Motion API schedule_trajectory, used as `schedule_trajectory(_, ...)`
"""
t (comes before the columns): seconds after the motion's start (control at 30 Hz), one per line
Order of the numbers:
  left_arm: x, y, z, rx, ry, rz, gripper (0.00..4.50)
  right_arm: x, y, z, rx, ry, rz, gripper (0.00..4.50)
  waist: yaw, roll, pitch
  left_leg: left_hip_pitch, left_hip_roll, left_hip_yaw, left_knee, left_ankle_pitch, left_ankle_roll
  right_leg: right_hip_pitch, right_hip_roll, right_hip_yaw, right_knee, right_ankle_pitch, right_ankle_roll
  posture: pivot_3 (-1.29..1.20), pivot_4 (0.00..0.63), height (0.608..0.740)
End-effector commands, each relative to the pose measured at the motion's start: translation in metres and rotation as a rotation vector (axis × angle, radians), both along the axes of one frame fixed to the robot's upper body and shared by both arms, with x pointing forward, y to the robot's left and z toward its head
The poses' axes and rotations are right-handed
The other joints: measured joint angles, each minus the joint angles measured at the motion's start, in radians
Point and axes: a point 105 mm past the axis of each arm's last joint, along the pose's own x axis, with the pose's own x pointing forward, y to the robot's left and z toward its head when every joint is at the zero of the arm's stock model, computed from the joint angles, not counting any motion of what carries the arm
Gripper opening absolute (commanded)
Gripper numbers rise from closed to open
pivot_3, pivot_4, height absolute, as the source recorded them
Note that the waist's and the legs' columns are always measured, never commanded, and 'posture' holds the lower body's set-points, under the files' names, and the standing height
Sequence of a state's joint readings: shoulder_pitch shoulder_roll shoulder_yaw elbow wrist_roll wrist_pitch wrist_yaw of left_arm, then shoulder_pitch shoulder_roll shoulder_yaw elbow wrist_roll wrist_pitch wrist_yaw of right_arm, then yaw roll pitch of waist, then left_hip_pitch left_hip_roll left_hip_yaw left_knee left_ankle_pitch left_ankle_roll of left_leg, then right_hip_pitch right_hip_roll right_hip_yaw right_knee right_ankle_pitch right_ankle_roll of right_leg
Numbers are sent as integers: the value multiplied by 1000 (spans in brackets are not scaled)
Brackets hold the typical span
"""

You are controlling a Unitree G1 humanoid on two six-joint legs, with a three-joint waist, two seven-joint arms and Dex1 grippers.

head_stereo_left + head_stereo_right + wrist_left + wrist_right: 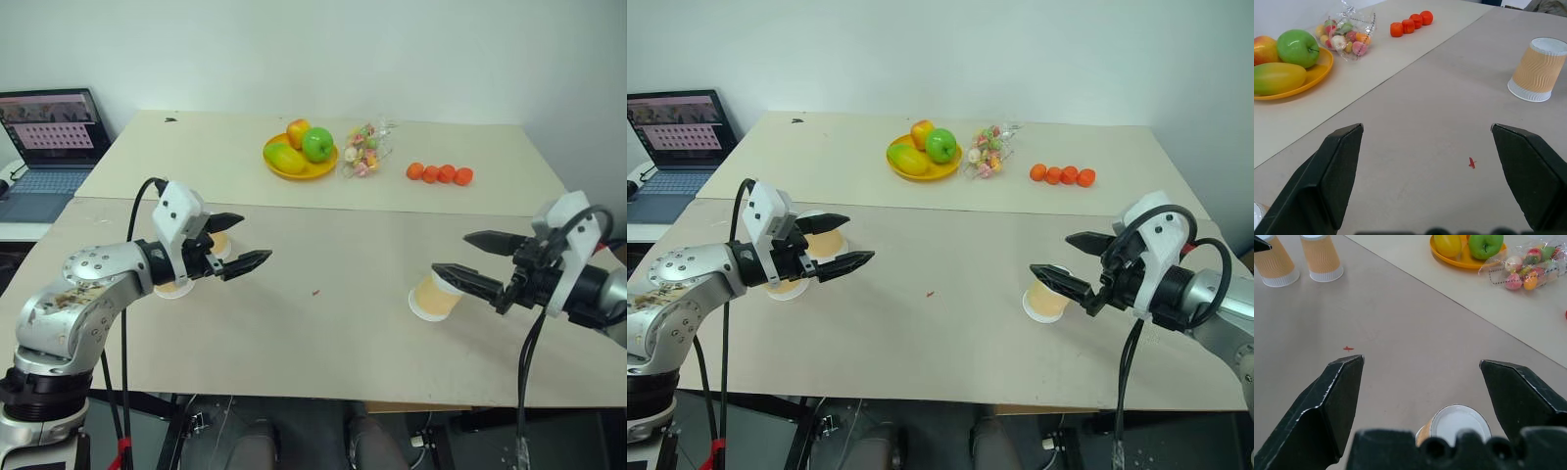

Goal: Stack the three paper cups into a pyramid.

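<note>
Right wrist view: three paper cups stand upside down on the table, long axis vertical; both the left claw and the right claw are wide open and hold nothing.

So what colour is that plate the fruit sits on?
Orange-yellow plate, clearest in the left wrist view.

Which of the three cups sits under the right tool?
The lone paper cup on the robot's right, upside down, just below the open right tool. The other two cups stand together near the left tool.
</note>
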State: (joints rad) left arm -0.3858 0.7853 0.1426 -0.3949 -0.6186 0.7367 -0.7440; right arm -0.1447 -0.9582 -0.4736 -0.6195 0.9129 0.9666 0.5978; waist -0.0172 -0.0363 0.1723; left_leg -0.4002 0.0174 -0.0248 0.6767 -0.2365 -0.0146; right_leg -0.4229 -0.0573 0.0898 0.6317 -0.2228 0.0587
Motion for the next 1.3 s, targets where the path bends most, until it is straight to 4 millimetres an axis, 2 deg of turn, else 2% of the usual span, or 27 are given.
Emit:
schedule_trajectory(0.03,0,6,15,-38,-53,33,4466,-1,3,12,-13,-60,20,4500,0,0,0,0,0,0,0,0,0,0,0,0,0,0,0,0,150,734)
schedule_trajectory(0.2,4,27,28,-95,-99,141,4466,8,14,7,1,-51,73,4500,-7,0,0,0,0,0,0,0,0,0,0,0,0,0,0,0,150,734)
schedule_trajectory(0.3,7,55,47,-125,-181,257,4466,13,17,7,7,-53,91,4500,-7,0,0,1,0,0,0,0,0,0,0,0,0,0,0,0,150,734)
schedule_trajectory(0.33,7,64,61,-172,-228,303,4466,15,17,7,8,-52,96,4500,-7,0,0,1,0,0,0,0,0,0,0,0,0,0,0,0,150,734)
schedule_trajectory(0.4,4,71,84,-255,-281,336,4466,18,21,4,8,-47,117,4500,-5,-1,1,0,0,0,0,0,0,0,0,0,0,0,0,0,150,734)
schedule_trajectory(0.47,0,77,88,-260,-284,372,4466,22,26,2,17,-43,138,4500,-5,-2,1,0,0,0,0,0,0,0,0,-1,0,1,-1,0,150,734)
schedule_trajectory(0.63,-17,97,66,-185,-230,452,4466,32,31,0,5,-48,174,4500,-14,-2,1,1,0,1,0,0,0,0,-1,1,-1,2,-3,0,150,734)
schedule_trajectory(0.7,-22,115,55,-185,-224,534,4466,36,33,3,11,-57,185,4500,-20,-4,2,0,0,0,0,0,0,-1,-1,0,0,3,-3,0,150,734)
schedule_trajectory(0.77,-26,123,45,-182,-215,577,4466,38,35,4,13,-59,196,4500,-20,-4,2,0,1,0,0,0,0,-1,0,0,0,3,-4,0,150,734)
schedule_trajectory(0.83,-31,121,33,-182,-196,581,4466,39,36,4,6,-61,205,4500,-20,-4,2,1,1,-1,0,0,0,0,0,-1,0,3,-4,0,150,734)
schedule_trajectory(0.9,-34,120,31,-197,-199,591,4466,40,35,4,2,-63,206,4500,-18,-4,2,2,0,0,0,0,0,1,-1,-1,0,3,-4,0,150,734)
schedule_trajectory(1.03,-34,125,16,-202,-187,653,4466,42,34,7,-9,-70,204,4500,-14,-4,2,1,1,0,0,0,0,0,-1,-1,0,3,-4,0,150,734)
schedule_trajectory(1.13,-36,121,-1,-200,-168,665,4466,41,33,9,-14,-74,203,4500,-15,-4,2,1,1,0,0,0,0,1,-1,-1,0,3,-4,0,150,734)
schedule_trajectory(1.3,-36,120,-16,-203,-158,686,4466,40,29,13,-26,-80,190,4500,-18,-4,2,1,1,0,0,0,0,0,0,-1,0,3,-5,0,150,734)
